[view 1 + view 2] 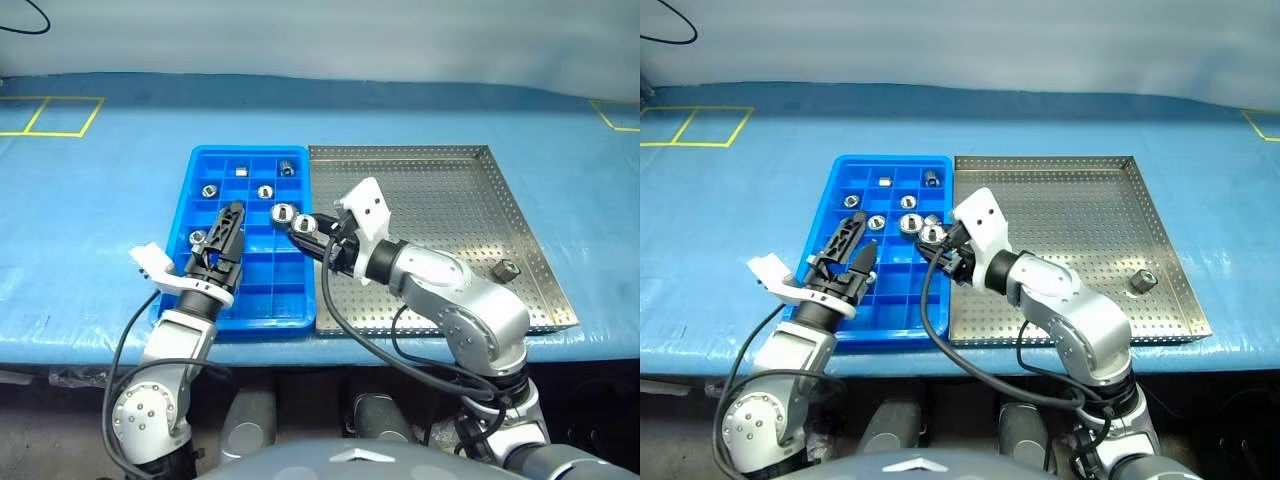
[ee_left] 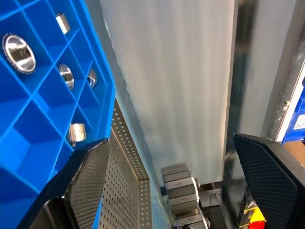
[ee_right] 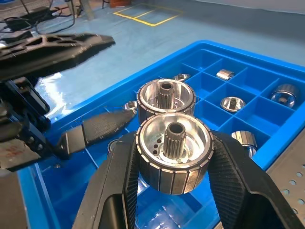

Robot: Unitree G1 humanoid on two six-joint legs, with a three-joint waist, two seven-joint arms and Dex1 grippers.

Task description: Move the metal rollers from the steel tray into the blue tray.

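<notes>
Roller (image 3: pixel 174 155) clenched in right gripper (image 1: pixel 303 226) above blue tray (image 1: pixel 196 190), close beside a second roller (image 3: pixel 166 97). Left gripper (image 1: pixel 848 243) spread empty (nearby). Risks clipping either, spilling the drop.

No text, label, brand or number can be read anywhere. The only signs are yellow line markings on the blue desk cover: a rectangle split in two at the far left (image 1: pixel 50 115), and a corner of another outline at the far right (image 1: pixel 618 113). A white label on a blue bin (image 2: pixel 299 125) carries marks too small to read, as does the red and yellow sticker (image 2: pixel 255 217) below it.
</notes>
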